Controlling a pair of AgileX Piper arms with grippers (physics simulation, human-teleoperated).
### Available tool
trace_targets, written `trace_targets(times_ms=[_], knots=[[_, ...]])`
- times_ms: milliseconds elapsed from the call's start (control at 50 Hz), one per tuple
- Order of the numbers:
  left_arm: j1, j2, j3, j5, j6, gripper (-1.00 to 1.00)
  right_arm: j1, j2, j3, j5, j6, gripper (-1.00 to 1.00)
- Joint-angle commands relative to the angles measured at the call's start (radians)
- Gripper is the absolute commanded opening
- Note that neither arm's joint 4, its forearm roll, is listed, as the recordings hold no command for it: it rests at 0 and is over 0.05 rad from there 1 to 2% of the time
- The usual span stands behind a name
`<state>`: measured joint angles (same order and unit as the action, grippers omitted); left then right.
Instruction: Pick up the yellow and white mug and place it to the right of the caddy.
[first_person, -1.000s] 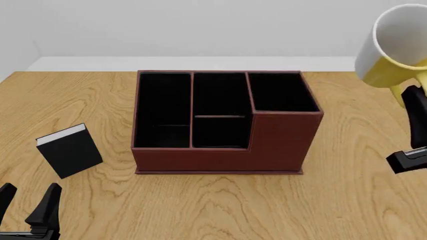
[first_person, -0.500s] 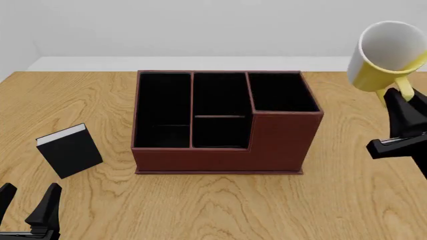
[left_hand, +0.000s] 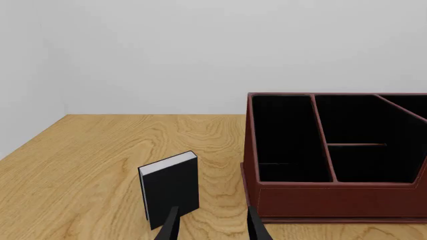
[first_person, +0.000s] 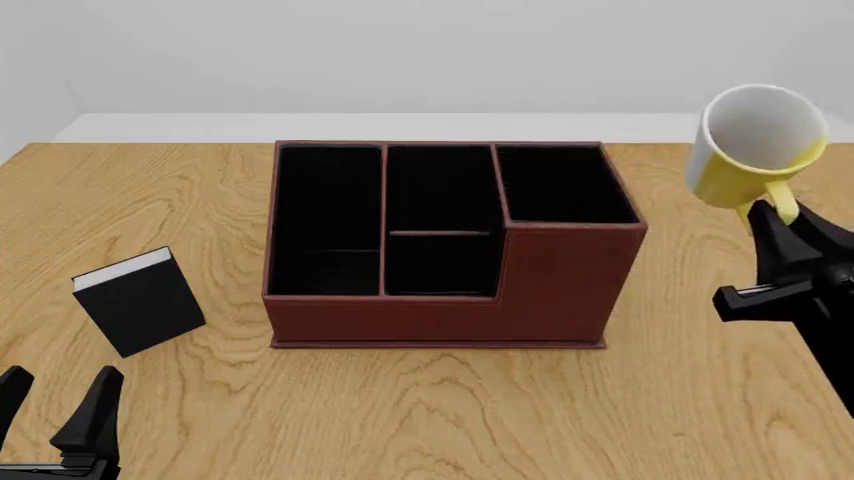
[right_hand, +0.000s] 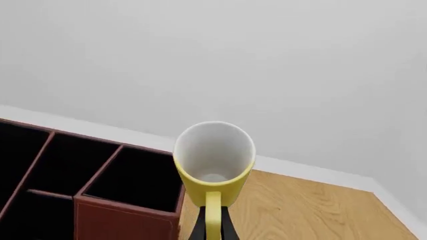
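The wooden table (first_person: 400, 410) stood before plain pale walls. The right gripper (right_hand: 212, 227) was clamped on the handle of the yellow and white mug (first_person: 755, 145), held aloft right of the caddy (first_person: 454, 245). The left gripper (first_person: 54, 410) stood apart, empty.

No readable text, labels, brands, numbers or signs on anything in view.

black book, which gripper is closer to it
Left. The left gripper sits open just on the near side of the black book. The right gripper is far across the table, past the caddy, holding the mug by its handle.
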<state>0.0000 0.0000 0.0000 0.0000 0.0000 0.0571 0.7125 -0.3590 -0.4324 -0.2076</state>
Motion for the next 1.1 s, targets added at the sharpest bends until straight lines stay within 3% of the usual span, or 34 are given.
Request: trace_targets(times_ms=[20, 680, 1100], knots=[[0.0, 0.0, 0.0, 0.0, 0.0, 1.0, -0.012, 0.025, 0.03, -0.037, 0.018, -1.0], [0.0, 0.0, 0.0, 0.0, 0.0, 1.0, -0.047, 0.248, 0.152, -0.286, 0.042, -1.0], [0.0, 0.0, 0.0, 0.0, 0.0, 1.0, -0.069, 0.293, 0.187, -0.343, 0.036, -1.0]])
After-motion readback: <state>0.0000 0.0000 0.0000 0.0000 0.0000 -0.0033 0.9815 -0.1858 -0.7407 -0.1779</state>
